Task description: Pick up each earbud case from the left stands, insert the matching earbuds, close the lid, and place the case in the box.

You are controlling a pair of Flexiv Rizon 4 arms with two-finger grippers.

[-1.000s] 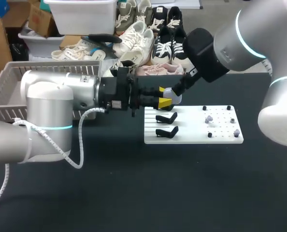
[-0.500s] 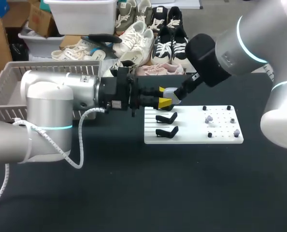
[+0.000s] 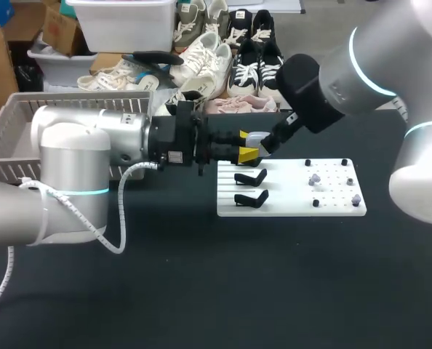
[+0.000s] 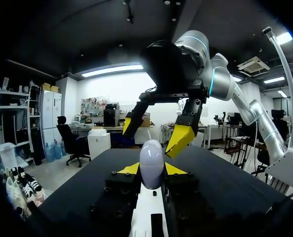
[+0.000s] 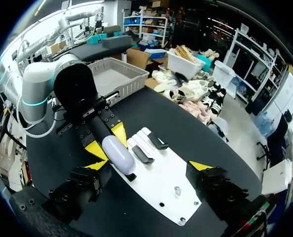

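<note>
Our left gripper (image 4: 152, 169) clamps the earbud case (image 4: 152, 160) above the stand board's (image 3: 281, 198) rear left corner. Our right gripper (image 4: 154, 134), fingers spread, brackets its free end. We centre both fingers on the lid before closing.

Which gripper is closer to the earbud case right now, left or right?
Left. The left gripper is shut on the earbud case, a fingertip on each side. The right gripper hangs open just beyond it, apparently not touching.
</note>
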